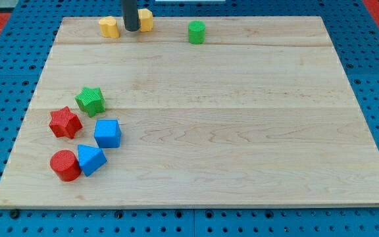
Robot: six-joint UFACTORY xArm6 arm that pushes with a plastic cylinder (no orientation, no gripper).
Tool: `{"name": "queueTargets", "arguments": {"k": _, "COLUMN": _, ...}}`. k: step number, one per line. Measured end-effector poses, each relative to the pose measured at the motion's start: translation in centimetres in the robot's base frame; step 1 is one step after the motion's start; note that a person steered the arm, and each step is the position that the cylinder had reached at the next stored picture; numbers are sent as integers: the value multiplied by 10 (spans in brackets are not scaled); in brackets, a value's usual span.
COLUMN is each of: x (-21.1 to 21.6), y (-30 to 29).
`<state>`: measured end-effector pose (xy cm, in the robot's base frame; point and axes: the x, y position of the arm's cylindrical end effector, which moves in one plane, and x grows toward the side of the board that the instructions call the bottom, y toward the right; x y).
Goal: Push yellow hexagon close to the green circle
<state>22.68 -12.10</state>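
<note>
The yellow hexagon (pixel 146 19) sits at the view's top edge of the wooden board, partly hidden behind my rod. My tip (pixel 131 29) touches its left side. The green circle (pixel 197 31) stands to the hexagon's right, well apart from it. A second yellow block (pixel 109 27), its shape unclear, lies just left of my tip.
A green star (pixel 90 100), a red star (pixel 65 122), a blue cube (pixel 108 133), a blue triangle-like block (pixel 91 159) and a red circle (pixel 65 165) cluster at the view's lower left. The board's top edge (pixel 255 18) runs just behind the yellow blocks.
</note>
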Motion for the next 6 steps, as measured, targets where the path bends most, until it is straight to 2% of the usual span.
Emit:
{"name": "queueTargets", "arguments": {"k": 1, "x": 11, "y": -7}}
{"name": "queueTargets", "arguments": {"k": 4, "x": -35, "y": -29}}
{"name": "queueTargets", "arguments": {"k": 5, "x": -35, "y": -16}}
{"name": "queueTargets", "arguments": {"k": 6, "x": -26, "y": 44}}
